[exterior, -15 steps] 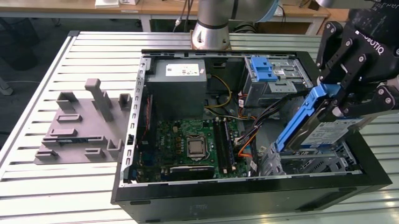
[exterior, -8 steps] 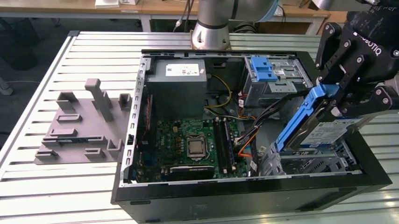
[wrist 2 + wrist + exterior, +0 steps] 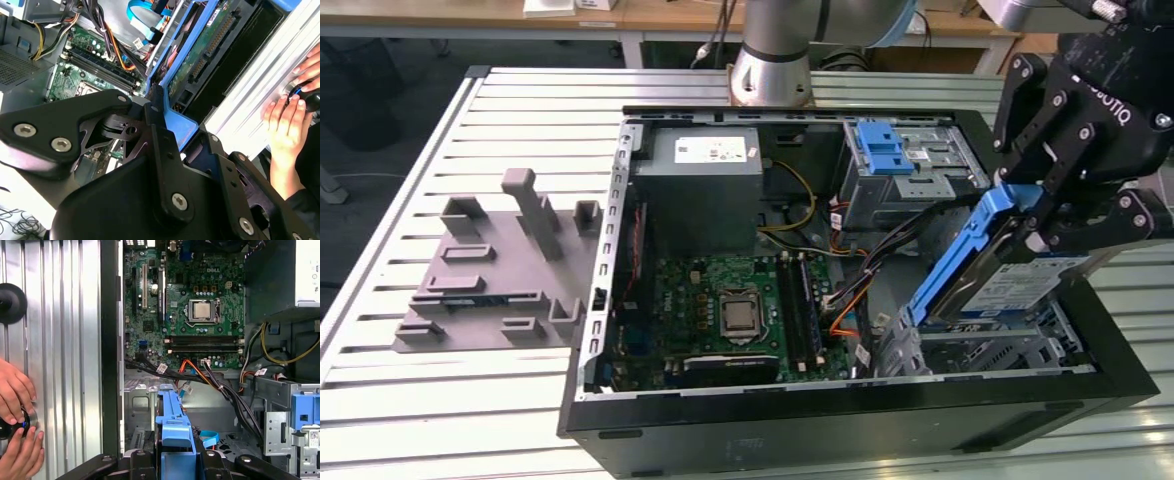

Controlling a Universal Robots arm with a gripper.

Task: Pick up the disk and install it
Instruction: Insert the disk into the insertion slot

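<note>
Exterior view: gripper (image 3: 1047,225) clamped on the disk (image 3: 994,285), which is held tilted over the drive bay (image 3: 987,350) of the open computer case (image 3: 854,425). The motherboard (image 3: 720,310) and cables lie inside.
Second wrist view: the disk's blue bracket sits between the closed jaws.
First wrist view: the bracket points into the case.
Judgement: install step in hand, disk unseated. Seating needs the bracket square to the bay.

A slatted metal table (image 3: 520,110) carries an open black case (image 3: 854,430), lying on its side from the middle toward the edge at the exterior view's right. A grey moulded fixture (image 3: 494,290) lies flat near the opposite edge, close to the case. The arm's base (image 3: 771,75) stands at the far edge. A person's hands (image 3: 14,387) rest on the slats beside the case.
</note>
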